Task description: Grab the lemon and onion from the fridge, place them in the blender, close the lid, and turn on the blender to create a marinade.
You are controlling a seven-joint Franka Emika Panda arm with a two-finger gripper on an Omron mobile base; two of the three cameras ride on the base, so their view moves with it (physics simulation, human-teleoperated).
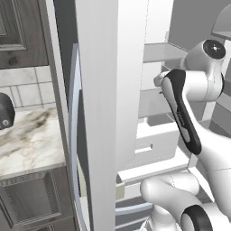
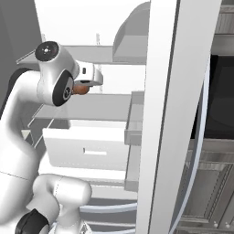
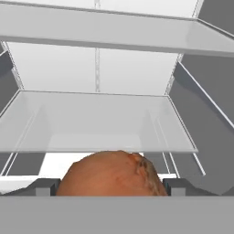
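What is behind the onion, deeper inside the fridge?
Behind the onion, which sits between the gripper fingers, the hand view shows a bare grey shelf, another shelf above, and the fridge back wall. What lies directly under the onion is covered.

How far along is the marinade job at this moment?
Done: the fridge door stands open. In hand: the onion sits between the claw fingers, apparently gripped, in front of a shelf. Left: lemon, loading the blender, lid, switching on.
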